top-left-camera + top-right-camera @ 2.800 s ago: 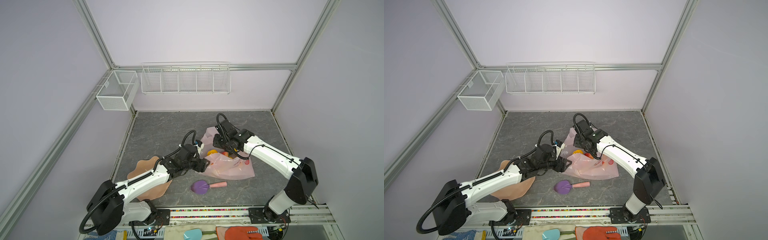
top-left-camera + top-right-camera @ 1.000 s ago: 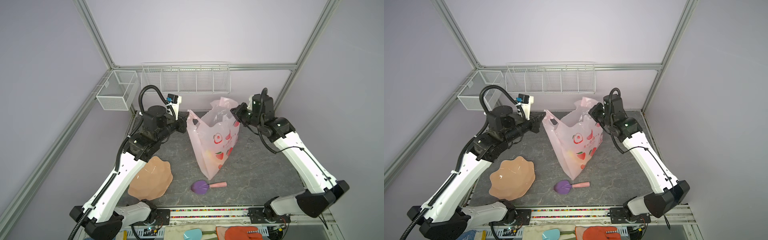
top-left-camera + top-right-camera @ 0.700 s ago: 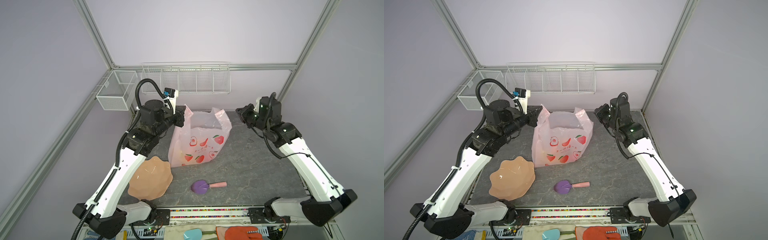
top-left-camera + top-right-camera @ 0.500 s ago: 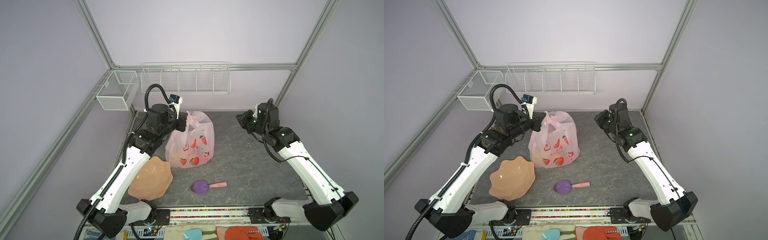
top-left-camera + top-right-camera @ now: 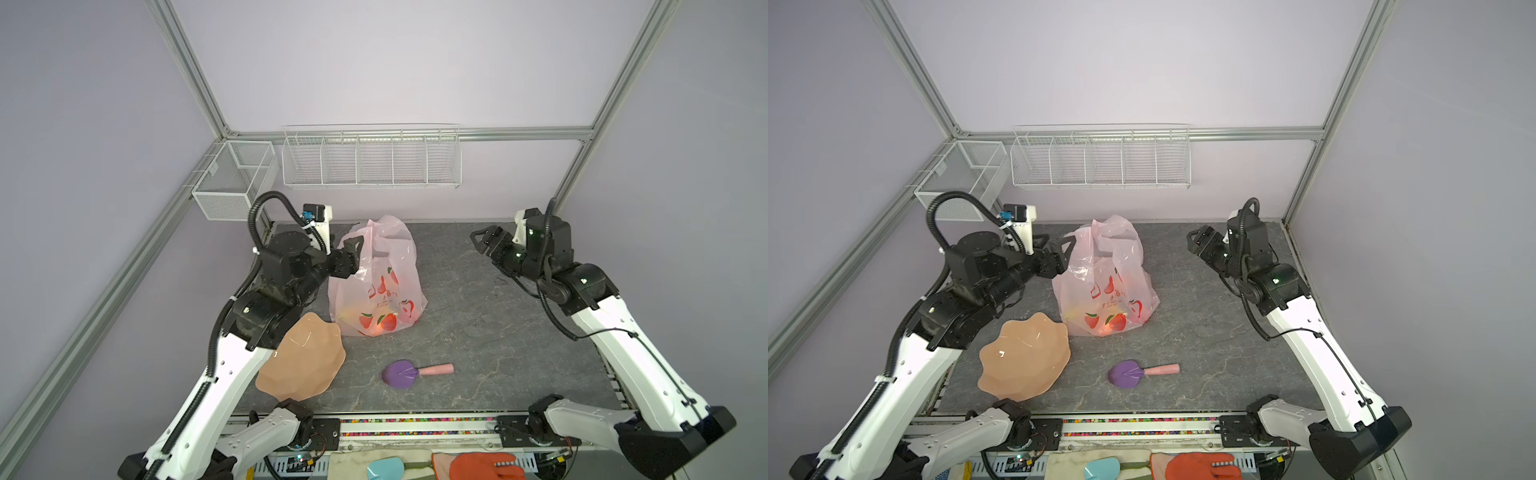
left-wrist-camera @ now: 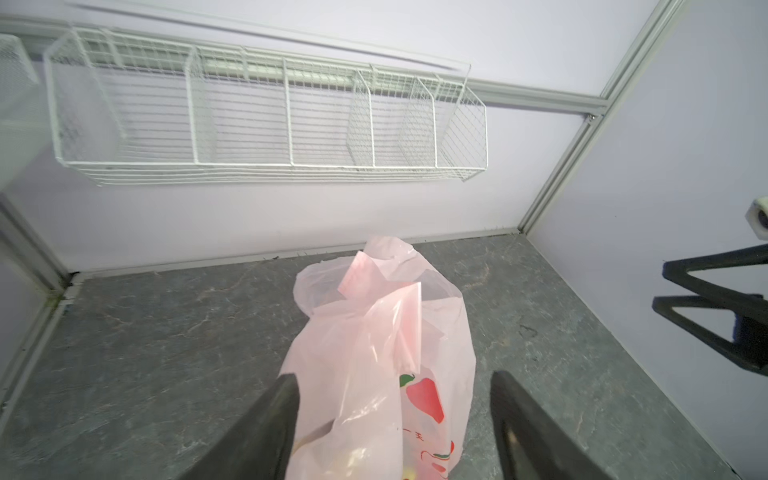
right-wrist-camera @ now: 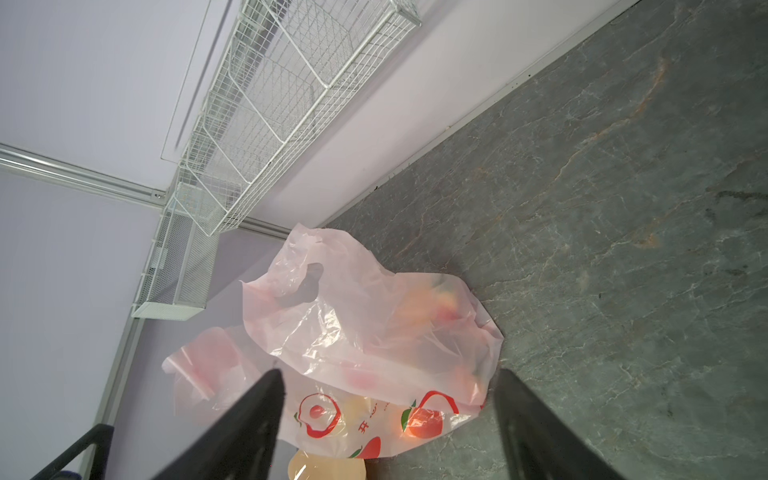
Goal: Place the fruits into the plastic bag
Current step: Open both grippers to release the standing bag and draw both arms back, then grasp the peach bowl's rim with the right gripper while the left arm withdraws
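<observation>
Two pincers gape: left pincer (image 5: 354,255) by plastic bag (image 5: 384,286), right pincer (image 5: 478,243) apart; scoop (image 5: 401,372) appears in both top views only.

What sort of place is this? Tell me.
Probably a robot lab test cell: an aluminium frame, a left arm and a right arm mounted on a rail, and props such as the bag and scoop.

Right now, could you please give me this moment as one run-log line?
plastic bag standing | fruits inside bag | left gripper open beside bag top | right gripper open, apart from bag | bowl empty
</observation>
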